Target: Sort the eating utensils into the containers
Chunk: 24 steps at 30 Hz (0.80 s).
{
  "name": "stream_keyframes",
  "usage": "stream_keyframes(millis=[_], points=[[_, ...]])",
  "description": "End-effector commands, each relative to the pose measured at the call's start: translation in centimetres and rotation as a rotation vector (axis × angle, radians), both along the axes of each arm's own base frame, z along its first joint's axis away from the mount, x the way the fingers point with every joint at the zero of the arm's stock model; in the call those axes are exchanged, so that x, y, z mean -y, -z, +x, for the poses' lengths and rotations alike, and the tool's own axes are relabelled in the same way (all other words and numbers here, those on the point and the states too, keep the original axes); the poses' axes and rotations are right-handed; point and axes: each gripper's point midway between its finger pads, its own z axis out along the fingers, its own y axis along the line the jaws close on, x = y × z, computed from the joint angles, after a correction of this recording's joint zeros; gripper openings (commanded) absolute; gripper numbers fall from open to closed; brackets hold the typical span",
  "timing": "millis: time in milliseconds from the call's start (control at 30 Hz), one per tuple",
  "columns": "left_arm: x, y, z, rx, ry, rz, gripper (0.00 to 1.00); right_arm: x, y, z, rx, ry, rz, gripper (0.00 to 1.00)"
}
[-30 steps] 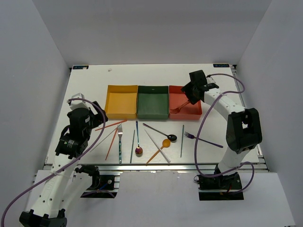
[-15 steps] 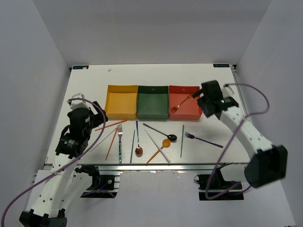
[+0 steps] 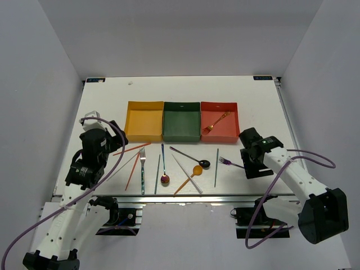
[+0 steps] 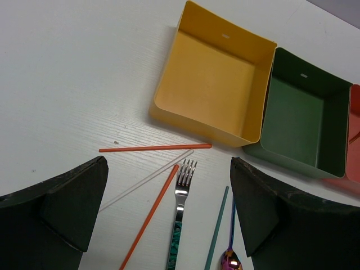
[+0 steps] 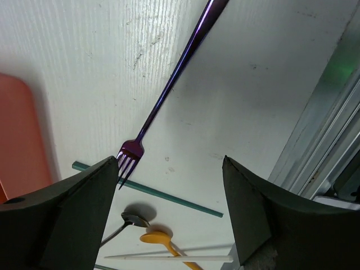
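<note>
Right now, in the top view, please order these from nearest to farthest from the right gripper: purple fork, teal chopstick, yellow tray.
1. purple fork, just beside it on the right side.
2. teal chopstick, further left, near the middle.
3. yellow tray, far left.

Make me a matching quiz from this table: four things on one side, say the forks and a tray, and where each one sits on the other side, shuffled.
Column 1
1. copper fork
2. purple fork
3. yellow tray
4. silver fork

Column 2
A. on the table, below the open right gripper
B. empty, at the left end of the tray row
C. between an orange chopstick and a teal chopstick
D. inside the red tray

Pairs: 1-D, 2-A, 3-B, 4-C
</note>
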Motion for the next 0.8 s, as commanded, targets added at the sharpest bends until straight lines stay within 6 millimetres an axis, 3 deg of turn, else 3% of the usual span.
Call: stream_keyframes(millis=[0,233,367,600,633,767], points=[[-0.2,-0.6,-0.2,0.019,-0.008,0.000,0.98,-0.1,0.0,0.2,0.001,0.113,0.011,0.78],[-0.2,-1.0,-0.3,0.034,-0.010,-0.004,0.98,-1.5,1.3,1.5,-0.113,0.116,0.008,0.77],[-0.1,-1.1,-0.5,0.041,-0.005,-0.006,0.98,-1.4,2.0,2.3,-0.108,0.143,-0.015,0.75],[0.1,-1.1,-0.5,0.038,0.002,-0.006,0.98,-2.3,5.8,2.3,-0.149,0.133,0.019,0.68],[0.1,-1.1,-0.5,0.038,0.002,-0.006,0.98,-2.2,6.2,2.3,-0.148,0.134,0.013,0.64],[0.2,-1.3,-0.6,0.047,0.008,-0.008,0.98,-1.7,7.3,2.3,-0.153,0.135,-0.015,0.62]])
